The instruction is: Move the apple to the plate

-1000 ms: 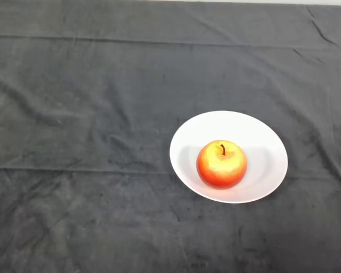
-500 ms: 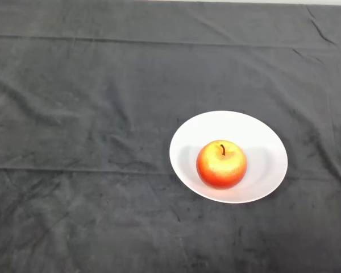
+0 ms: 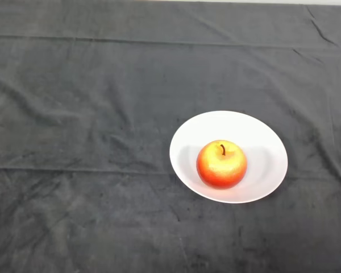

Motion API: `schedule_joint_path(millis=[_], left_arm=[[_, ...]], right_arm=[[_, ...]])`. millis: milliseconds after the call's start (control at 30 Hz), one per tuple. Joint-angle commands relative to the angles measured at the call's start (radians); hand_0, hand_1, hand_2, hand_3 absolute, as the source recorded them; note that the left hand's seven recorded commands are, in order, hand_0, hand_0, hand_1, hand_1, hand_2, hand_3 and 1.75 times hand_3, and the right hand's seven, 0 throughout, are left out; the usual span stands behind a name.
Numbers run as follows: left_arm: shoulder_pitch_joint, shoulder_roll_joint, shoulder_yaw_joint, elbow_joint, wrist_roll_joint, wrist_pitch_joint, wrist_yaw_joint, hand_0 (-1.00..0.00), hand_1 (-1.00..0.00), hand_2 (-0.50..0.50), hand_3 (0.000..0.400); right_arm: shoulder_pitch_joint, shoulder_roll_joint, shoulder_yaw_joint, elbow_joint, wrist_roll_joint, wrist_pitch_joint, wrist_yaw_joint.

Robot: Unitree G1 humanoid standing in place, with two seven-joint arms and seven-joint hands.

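- The apple (image 3: pixel 221 164), red with a yellow blush, sat upright on the white plate (image 3: pixel 256 133), stem up, toward the plate's near-left part.
- The plate lay right of centre on the surface, which was covered by a creased dark cloth (image 3: pixel 85 114).
- Nothing else lay around the plate or against the apple.

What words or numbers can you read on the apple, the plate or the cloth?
None: there is nothing written anywhere.
The apple has only its red and yellow skin and a dark stem, no sticker.
The white plate is plain, with no print or mark.
The dark cloth shows only folds and creases.
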Motion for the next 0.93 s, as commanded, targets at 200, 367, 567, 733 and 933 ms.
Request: schedule_joint_path(millis=[200,367,567,733,933], left_arm=[[-0.039,0.003,0.034,0.029,0.016,0.012,-0.005,0.00,0.00,0.00,0.000],[-0.039,0.001,0.039,0.028,0.020,0.012,-0.006,0.00,0.00,0.00,0.000],[-0.040,-0.001,0.045,0.028,0.025,0.012,-0.007,0.00,0.00,0.00,0.000],[-0.041,-0.002,0.049,0.027,0.029,0.014,-0.008,0.00,0.00,0.00,0.000],[-0.042,-0.004,0.054,0.026,0.033,0.015,-0.009,0.00,0.00,0.00,0.000]], right_arm=[[-0.043,-0.036,-0.0160,-0.007,0.0247,-0.004,0.0046],[-0.043,-0.036,-0.0161,-0.007,0.0247,-0.004,0.0046],[-0.043,-0.036,-0.0161,-0.007,0.0246,-0.004,0.0046],[-0.043,-0.036,-0.0161,-0.007,0.0246,-0.004,0.0046],[-0.043,-0.036,-0.0162,-0.007,0.0246,-0.004,0.0046]])
